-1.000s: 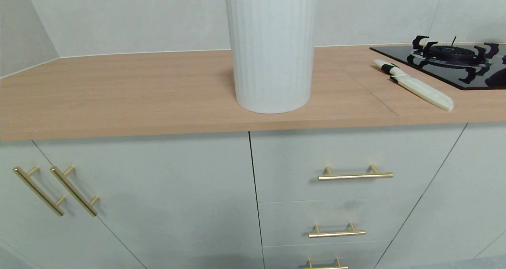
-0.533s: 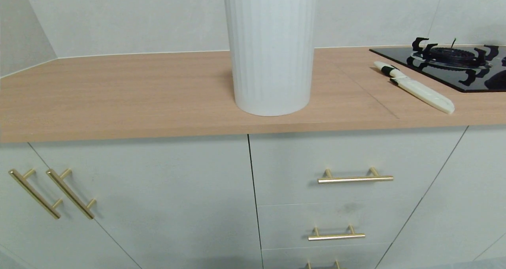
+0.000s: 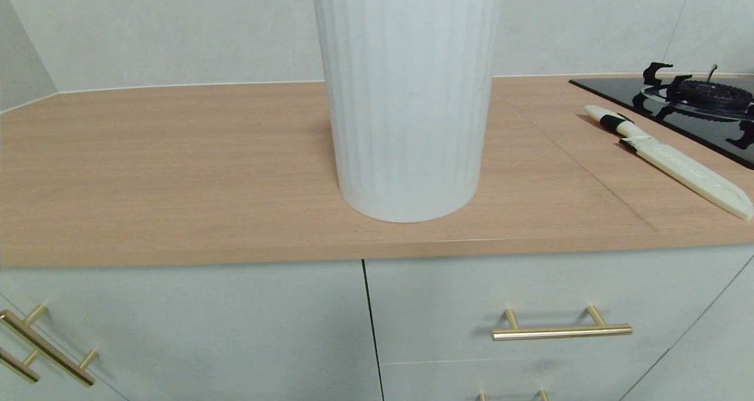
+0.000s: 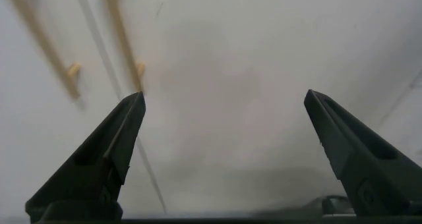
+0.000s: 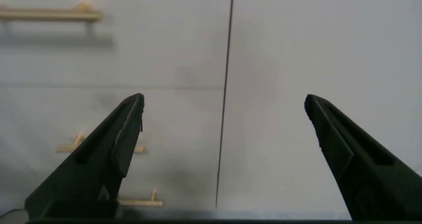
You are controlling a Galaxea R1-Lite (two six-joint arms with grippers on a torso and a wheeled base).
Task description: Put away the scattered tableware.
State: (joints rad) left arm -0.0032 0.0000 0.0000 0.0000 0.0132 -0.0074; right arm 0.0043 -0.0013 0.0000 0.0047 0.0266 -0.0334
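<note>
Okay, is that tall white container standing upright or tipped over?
Upright: the white container stands on its base on the countertop, walls rising straight up.

A tall container (image 3: pixel 406 95) stood on the counter (image 3: pixel 147 171) near its front edge. To its right lay a knife (image 3: pixel 671 161), just before the stove (image 3: pixel 695 106). Drawers (image 3: pixel 559 324) sat below.

the left hand (image 4: pixel 224 95) and the right hand (image 5: pixel 223 99) each have two matte black, wedge-shaped fingers tapering to narrow tips.
</note>
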